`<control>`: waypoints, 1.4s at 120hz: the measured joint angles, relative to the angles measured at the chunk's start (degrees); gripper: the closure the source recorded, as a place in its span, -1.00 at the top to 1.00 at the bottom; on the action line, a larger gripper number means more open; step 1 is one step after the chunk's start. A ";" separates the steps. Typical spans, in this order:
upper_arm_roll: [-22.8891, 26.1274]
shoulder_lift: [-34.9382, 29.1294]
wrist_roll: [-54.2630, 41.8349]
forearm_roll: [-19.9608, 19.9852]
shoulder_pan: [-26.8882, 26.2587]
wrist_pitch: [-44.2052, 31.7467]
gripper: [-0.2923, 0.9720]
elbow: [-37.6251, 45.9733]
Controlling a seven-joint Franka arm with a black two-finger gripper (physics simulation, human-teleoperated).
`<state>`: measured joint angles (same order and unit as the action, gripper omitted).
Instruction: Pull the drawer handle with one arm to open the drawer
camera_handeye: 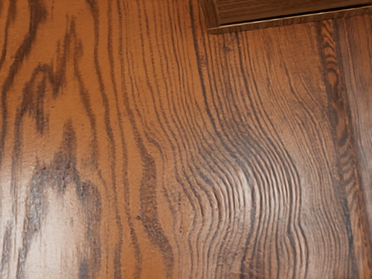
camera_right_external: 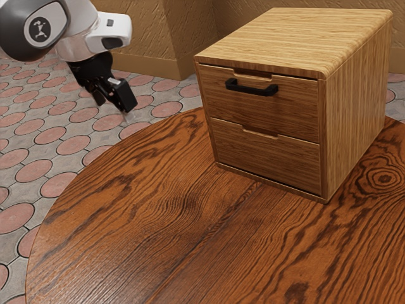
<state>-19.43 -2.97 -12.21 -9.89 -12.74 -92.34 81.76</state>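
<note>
A light wooden cabinet (camera_right_external: 354, 95) with two drawers stands on the round dark wooden table (camera_right_external: 190, 240), toward the exterior view's right. The top drawer (camera_right_external: 266, 107) carries a black bar handle (camera_right_external: 252, 88) and sits flush with the cabinet front. The lower drawer (camera_right_external: 266, 155) is flush too. My gripper (camera_right_external: 116, 102) hangs above the table's far left edge, well to the left of the handle, open and holding nothing. In the wrist view the cabinet's bottom edge (camera_handeye: 273, 14) lies ahead of the hand, beyond bare table (camera_handeye: 174, 163).
The table's rounded edge (camera_right_external: 69, 190) curves along the exterior view's left, with a tiled floor (camera_right_external: 38, 139) beyond it. A tan wall (camera_right_external: 158, 38) runs behind. Open table surface lies between the gripper and the cabinet front.
</note>
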 joint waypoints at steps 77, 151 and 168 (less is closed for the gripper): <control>0.65 -3.77 -3.97 3.72 1.18 0.70 0.54 -6.43; 5.36 -19.56 -5.00 -4.62 -6.93 3.35 0.54 29.01; 4.81 -16.78 -17.26 -6.20 -8.72 -2.14 0.54 26.03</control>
<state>-14.62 -19.75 -29.47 -16.09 -21.45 -94.48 107.79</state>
